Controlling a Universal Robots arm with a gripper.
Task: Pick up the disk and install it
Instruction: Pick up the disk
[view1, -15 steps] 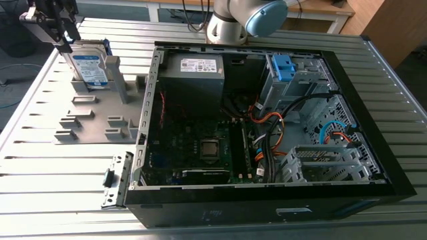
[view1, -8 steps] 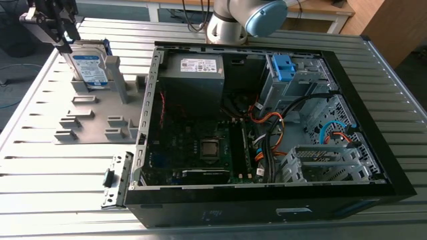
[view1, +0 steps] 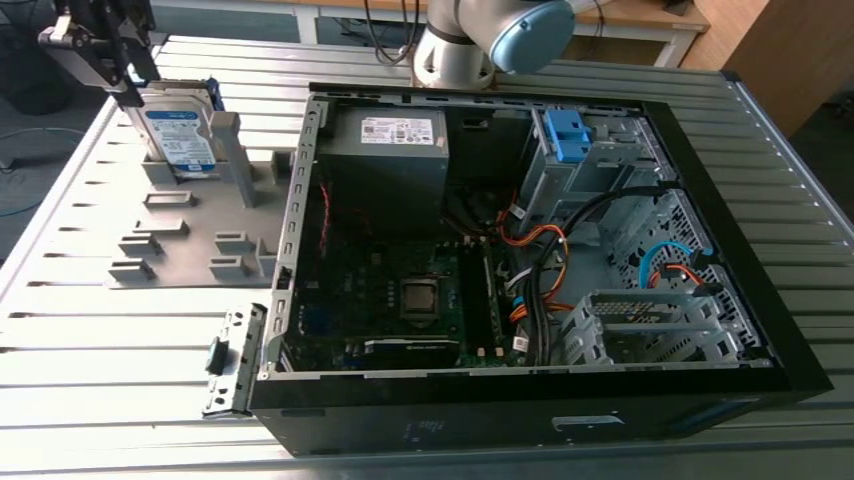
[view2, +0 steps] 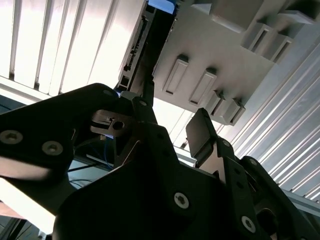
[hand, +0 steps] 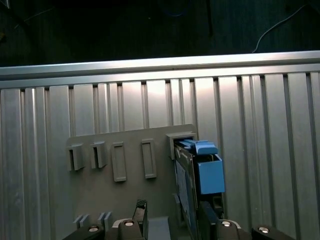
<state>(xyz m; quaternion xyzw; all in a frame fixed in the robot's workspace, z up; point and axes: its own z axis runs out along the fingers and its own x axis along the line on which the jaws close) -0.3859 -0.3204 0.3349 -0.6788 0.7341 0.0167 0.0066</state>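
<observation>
Disk (view1: 180, 130) in the exterior view, where does it stand?

It stands upright in the grey fixture (view1: 174, 230), in the upper left of the frame, well apart from the open computer case (view1: 534, 390) in the centre. So I judge that the pick is not yet done, and the whole install is left to do. The gripper (view1: 130, 90) is just at the upper corner of the disk. If it touches, I cannot tell here.

And in the second wrist view?

The gripper (view2: 172, 117) is in the lower half. Its two fingers (view2: 202, 135) are apart, and the bright table (view2: 60, 45) shows in the gap. The disk (view2: 150, 45) is seen on its edge in the upper middle, beyond one finger, beside the grey fixture (view2: 210, 55).

And the first wrist view?

The disk (hand: 207, 175), with its blue carrier, stands right of centre, at the side of the grey fixture (hand: 115, 200). The gripper (hand: 175, 212) is at the bottom edge, fingers spread, and it holds nothing as far as I can see.
</observation>
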